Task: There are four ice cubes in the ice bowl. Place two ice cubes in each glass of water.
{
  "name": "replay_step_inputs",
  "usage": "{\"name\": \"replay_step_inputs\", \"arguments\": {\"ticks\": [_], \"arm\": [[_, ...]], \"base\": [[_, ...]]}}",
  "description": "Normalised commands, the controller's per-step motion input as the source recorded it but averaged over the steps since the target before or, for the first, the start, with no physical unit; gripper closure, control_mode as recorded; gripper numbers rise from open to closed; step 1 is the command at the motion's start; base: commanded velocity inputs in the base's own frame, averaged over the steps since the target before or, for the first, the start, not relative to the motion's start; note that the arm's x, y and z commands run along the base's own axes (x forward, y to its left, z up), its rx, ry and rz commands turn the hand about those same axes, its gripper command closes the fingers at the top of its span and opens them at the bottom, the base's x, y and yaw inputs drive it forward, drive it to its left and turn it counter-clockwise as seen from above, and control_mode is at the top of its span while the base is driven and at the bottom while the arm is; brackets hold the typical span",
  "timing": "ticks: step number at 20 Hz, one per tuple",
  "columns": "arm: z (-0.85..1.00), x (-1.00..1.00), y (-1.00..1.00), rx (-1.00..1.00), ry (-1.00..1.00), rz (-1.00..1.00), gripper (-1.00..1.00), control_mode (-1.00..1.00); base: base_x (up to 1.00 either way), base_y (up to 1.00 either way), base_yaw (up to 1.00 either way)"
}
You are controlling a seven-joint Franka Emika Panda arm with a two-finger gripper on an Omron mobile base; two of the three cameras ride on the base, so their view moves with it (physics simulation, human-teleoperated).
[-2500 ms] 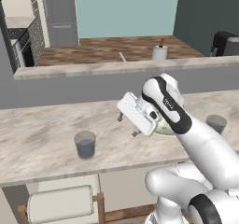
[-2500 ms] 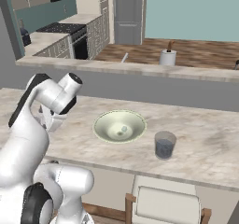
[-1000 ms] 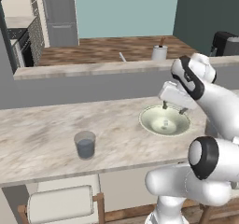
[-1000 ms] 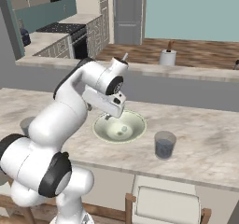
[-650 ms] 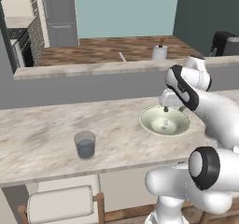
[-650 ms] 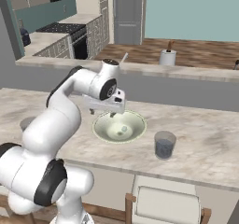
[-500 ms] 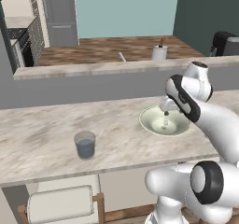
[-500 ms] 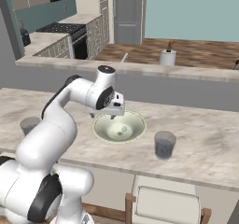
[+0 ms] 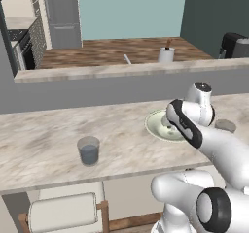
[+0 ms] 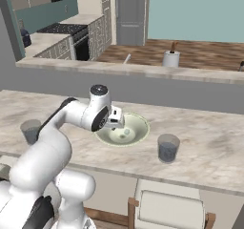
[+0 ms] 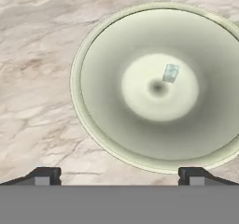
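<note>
Left base view: a glass of water (image 9: 89, 150) is seen at the left of the marble counter (image 9: 44, 140), the ice bowl (image 9: 156, 125) lies to its right, half covered by the arm, and the rim of a second glass (image 9: 225, 125) shows at about 3 o'clock of the bowl.

From the right base view the gripper (image 10: 117, 119) is seen poised over the 9 o'clock side of the bowl, one glass at the far left and the other at about 4 o'clock of the bowl.

In the hand view the two finger tips (image 11: 45, 175) are set wide apart with nothing between them, and one ice cube (image 11: 171, 73) is made out near the bowl's centre, toward 1 o'clock.

The step in hand is judged to be the reach for a cube; a shift toward the centre and a descent until the fingers straddle the cube would be called for.

The cube is resolved clearly from the hand camera alone, while both glasses are given by the base cameras. How many cubes already sit in the glasses cannot be told.
</note>
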Motion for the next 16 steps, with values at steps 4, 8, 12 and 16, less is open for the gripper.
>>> {"name": "replay_step_inputs", "arguments": {"ticks": [4, 8, 12, 16], "arm": [[0.00, 0.56, -0.34, 0.00, 0.38, -0.18, -1.00, -1.00], [0.00, 0.59, -0.47, 0.00, 0.30, -0.15, -1.00, -1.00], [-0.12, 0.35, -0.40, 0.03, 0.04, -0.17, -1.00, -1.00], [-0.32, 0.11, -0.19, 0.05, -0.05, -0.15, -1.00, -1.00]], "base": [[0.00, 0.00, 0.00], [0.00, 0.00, 0.00], [0.00, 0.00, 0.00], [0.00, 0.00, 0.00]]}}
